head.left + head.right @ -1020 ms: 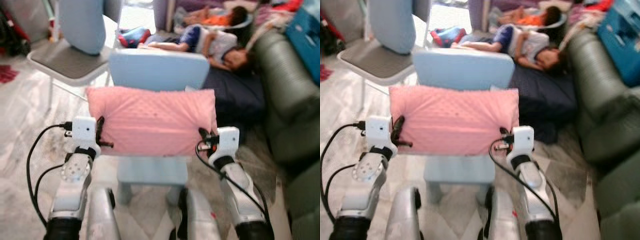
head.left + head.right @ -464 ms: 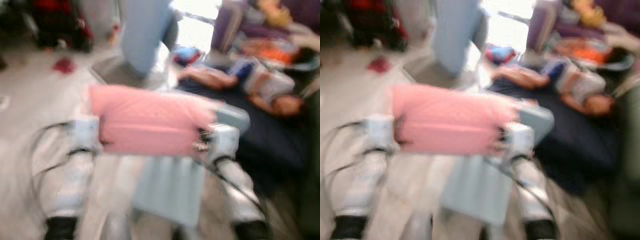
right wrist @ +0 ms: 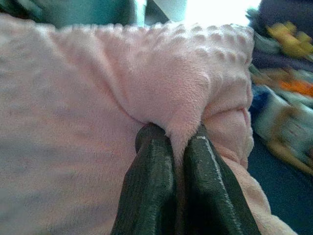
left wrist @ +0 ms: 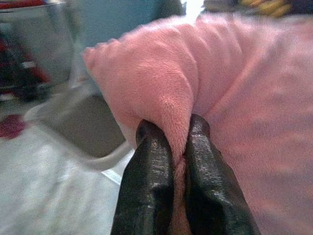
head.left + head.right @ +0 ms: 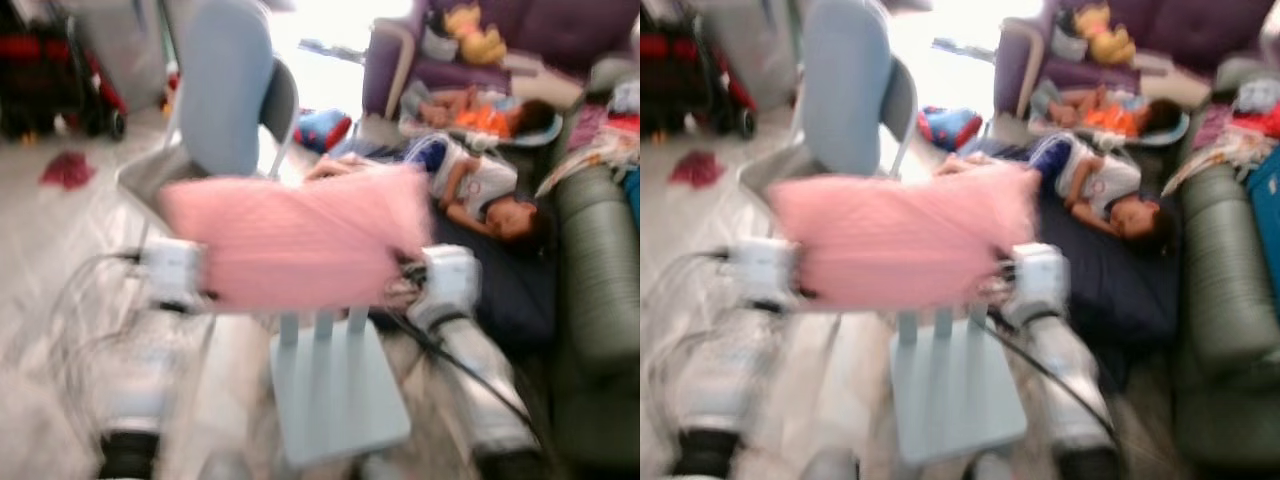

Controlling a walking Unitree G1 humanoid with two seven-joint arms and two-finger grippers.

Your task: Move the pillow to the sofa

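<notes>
Left eye view is blurred. The pink pillow (image 5: 300, 238) hangs off the floor, stretched between the two grippers, with a small pale blue chair (image 5: 335, 385) below it, its seat clear of the pillow's lower edge.

Left gripper (image 4: 177, 129): in the left wrist view both black fingers (image 4: 149, 171) are pressed together w/ a fold of the pillow's end seam pinched between them; the fabric bulges out just past the tips. Beyond the jaws on that side sit a grey chair seat (image 4: 90, 122) and pale floor (image 4: 44, 196), blurred.

Right gripper (image 3: 171, 134): right wrist view shows the same grip on the other end, jaws closed on a puckered corner of pillow, dotted fabric spreading away from the tips. Past that corner is dark blue bedding (image 3: 279, 191).

Room around the jaws: to the outer side of the left gripper the marble floor is open, w/ a red cloth (image 5: 67, 168) well apart. Beyond the pillow's top edge stands the grey chair w/ a light blue cushion (image 5: 225, 85) against its back, close behind. Outside the right gripper two people lie, one in a white and blue top (image 5: 470, 185) on the dark mattress, one in orange (image 5: 485, 112) farther back. A green sofa (image 5: 600, 300) lines the far right edge, and a purple sofa (image 5: 470, 40) stands at the back.
</notes>
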